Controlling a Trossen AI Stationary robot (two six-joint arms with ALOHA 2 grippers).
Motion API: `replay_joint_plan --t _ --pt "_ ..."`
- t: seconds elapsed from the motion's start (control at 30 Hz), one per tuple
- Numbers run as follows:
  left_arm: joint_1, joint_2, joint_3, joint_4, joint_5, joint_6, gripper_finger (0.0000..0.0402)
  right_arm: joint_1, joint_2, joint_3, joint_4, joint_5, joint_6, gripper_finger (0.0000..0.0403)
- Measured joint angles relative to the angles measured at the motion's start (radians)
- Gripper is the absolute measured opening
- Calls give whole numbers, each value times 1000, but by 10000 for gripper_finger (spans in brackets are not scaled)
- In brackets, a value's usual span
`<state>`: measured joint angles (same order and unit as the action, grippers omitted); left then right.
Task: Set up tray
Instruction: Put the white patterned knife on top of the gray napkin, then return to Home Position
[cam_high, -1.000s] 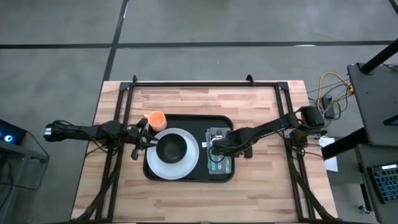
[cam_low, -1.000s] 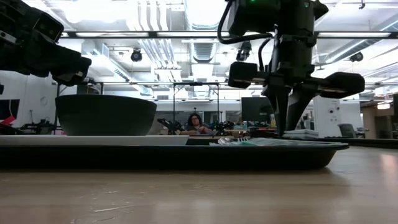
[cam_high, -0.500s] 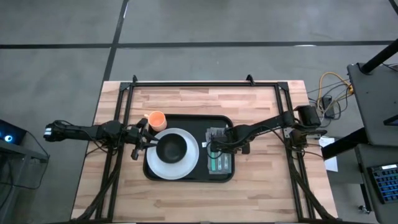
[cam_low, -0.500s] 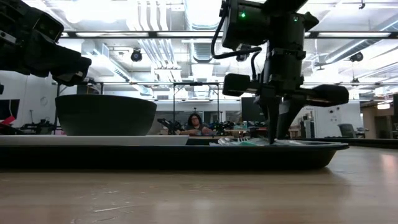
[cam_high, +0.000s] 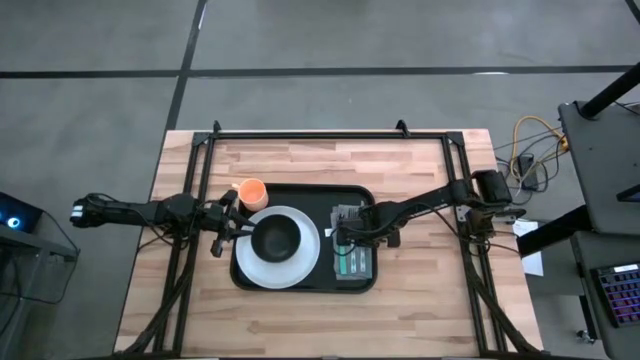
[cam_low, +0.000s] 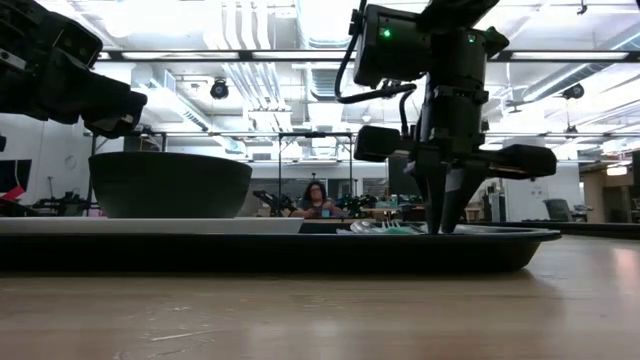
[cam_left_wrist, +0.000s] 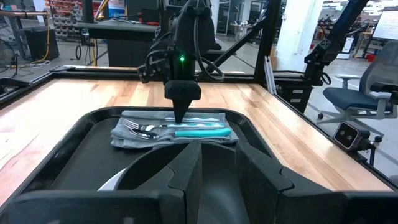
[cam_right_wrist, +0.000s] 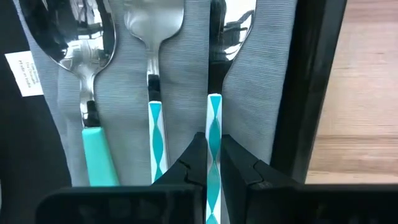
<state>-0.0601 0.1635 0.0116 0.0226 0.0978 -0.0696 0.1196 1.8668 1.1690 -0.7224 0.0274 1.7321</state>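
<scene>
A: From above, where does the tray (cam_high: 305, 190) sit?

B: Mid-table on the wooden table (cam_high: 420, 300), long side running left to right. A white plate (cam_high: 300, 262) fills its left half with a black bowl (cam_high: 277, 238) on it. A grey napkin (cam_high: 352, 262) with cutlery lies in the right half. An orange cup (cam_high: 251, 192) stands in the tray's rear-left corner.

A: And the arms?

B: The right gripper (cam_high: 343, 237) reaches in from the right, over the napkin's far end. The left gripper (cam_high: 226, 222) waits by the tray's left edge, near the cup. Bare wood lies open in front of the tray and behind it.

A: The low view?

B: The tray's rim (cam_low: 300, 250) crosses the frame, the bowl (cam_low: 170, 184) rising at left. The right gripper (cam_low: 444, 205) points straight down, its tips at the napkin. A person sits in the room far behind.

A: Left wrist view?

B: The bowl's edge crowds its own fingers (cam_left_wrist: 186, 168); they are slightly apart. Beyond, the napkin (cam_left_wrist: 124, 130) holds a teal-handled utensil (cam_left_wrist: 199, 131), with the right arm standing over it.

A: Right wrist view?

B: A spoon (cam_right_wrist: 87, 56), a fork (cam_right_wrist: 153, 62) and a third utensil (cam_right_wrist: 213, 124) lie side by side on the napkin (cam_right_wrist: 249, 93). The right jaws are pinched onto that third utensil's patterned handle. The tray rim (cam_right_wrist: 311, 87) runs just beside it, leaving little room on that side.
</scene>
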Motion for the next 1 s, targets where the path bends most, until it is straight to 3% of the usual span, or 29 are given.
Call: replay_joint_plan --t 0.23,0.67,1.0 --pt "0 0 0 0 0 0 80 0 0 0 13 -1 -4 18" --pt "0 0 0 0 0 0 80 0 -2 3 7 -2 6 113" --pt "0 0 0 0 0 0 80 0 -7 53 -34 -1 -153 120"
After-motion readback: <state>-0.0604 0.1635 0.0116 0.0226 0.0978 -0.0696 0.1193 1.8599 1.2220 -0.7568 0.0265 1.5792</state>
